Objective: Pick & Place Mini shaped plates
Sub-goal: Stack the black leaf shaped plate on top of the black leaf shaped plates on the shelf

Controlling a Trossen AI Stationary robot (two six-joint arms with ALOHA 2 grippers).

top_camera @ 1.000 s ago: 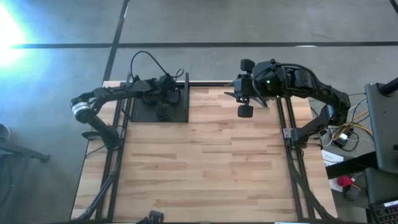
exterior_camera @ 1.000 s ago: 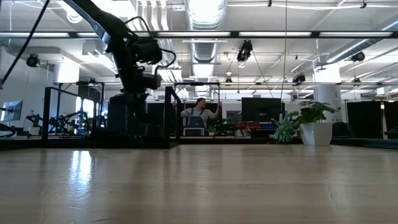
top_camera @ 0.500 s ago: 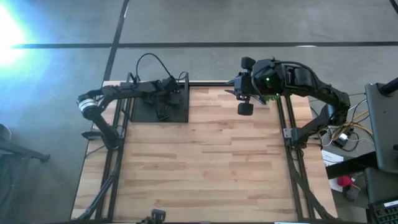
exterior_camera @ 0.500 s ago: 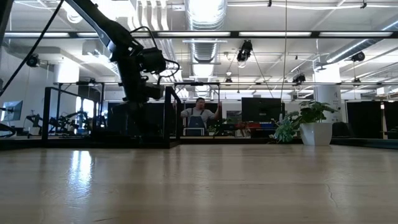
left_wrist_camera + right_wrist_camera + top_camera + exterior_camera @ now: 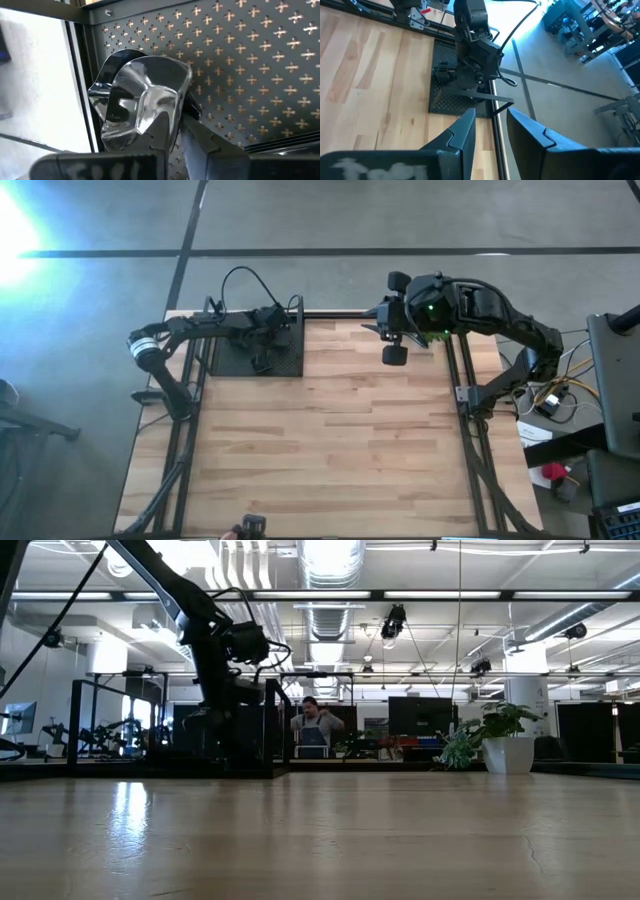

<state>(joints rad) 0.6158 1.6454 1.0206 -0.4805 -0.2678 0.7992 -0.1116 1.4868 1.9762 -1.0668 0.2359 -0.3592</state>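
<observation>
Left gripper point(image 5: 165, 135) jaws are opening at a glossy mini plate's rim, over perforated tray point(image 5: 250, 65). Likely light, stiff, slippery, chip-prone; rim hold best. Right gripper point(image 5: 490, 130) jaws spread, empty.

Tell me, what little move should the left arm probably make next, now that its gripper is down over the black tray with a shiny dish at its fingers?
Probably a short lift straight up. In its wrist view the left gripper has a glossy mini plate at its fingertips, close above the perforated tray. The right gripper waits apart.
</observation>
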